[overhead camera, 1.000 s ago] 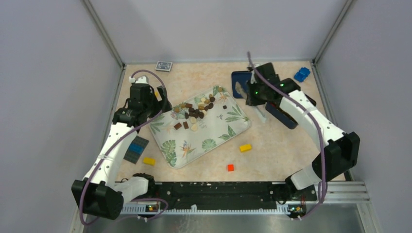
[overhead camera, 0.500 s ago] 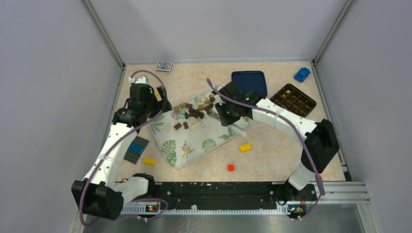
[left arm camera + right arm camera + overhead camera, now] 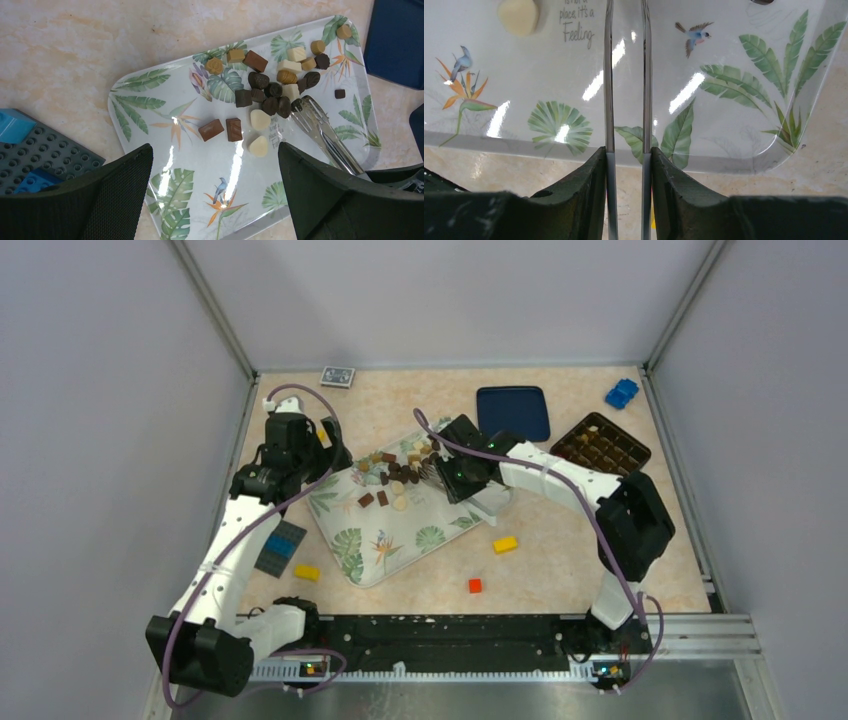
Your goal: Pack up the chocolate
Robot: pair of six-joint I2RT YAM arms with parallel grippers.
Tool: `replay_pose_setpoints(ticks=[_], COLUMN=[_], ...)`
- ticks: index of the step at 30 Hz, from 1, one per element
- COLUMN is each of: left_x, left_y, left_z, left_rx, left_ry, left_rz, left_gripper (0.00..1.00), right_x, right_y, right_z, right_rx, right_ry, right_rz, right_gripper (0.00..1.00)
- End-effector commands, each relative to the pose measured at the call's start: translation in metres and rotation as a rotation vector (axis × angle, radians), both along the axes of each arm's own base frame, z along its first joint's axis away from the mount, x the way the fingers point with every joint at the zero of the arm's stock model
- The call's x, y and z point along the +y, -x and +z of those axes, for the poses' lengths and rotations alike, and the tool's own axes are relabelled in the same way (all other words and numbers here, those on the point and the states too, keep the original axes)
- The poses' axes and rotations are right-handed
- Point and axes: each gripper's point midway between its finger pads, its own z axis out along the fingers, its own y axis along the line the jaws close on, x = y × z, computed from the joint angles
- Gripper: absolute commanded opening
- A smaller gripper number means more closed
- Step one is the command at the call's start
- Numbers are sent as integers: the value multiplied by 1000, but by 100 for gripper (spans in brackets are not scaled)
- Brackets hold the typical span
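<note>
Swung back from the compartment box [image 3: 603, 445], the right gripper [image 3: 455, 472] now hangs over the leaf-print tray [image 3: 400, 540], clamped on metal tongs [image 3: 325, 132] whose blades stand slightly apart, empty. They point left toward the chocolate [image 3: 270, 95] heaped on the tray's far half, tips just beside the dark pieces; the box, well right, holds several pieces. The left gripper [image 3: 215, 170] gapes wide, holding nothing.

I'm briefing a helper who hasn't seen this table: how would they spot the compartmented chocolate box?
Go to the far right corner of the table, right of the leaf-print tray. The chocolate box lies there at an angle, beside a flat dark blue lid and near a blue toy brick. It alone is dark brown, split into small compartments.
</note>
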Motion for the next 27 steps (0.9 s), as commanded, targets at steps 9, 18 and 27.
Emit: replay_pose_setpoints(ticks=[9,18,27], left_x=[4,3,3], left_y=[-7,-6,-4], left_z=[18,21,23], left_rx=[-64,-70,-76], left_ry=[3,10,11], left_rz=[20,16,16], left_gripper=[99,99,99], right_x=[22,30,35], right_y=[-16,-23,-28], right_z=[18,13,7], right_rx=[-64,-57,-50], right_ry=[-72,-71,-68], right_rz=[18,20,12], right_gripper=[38,40,44])
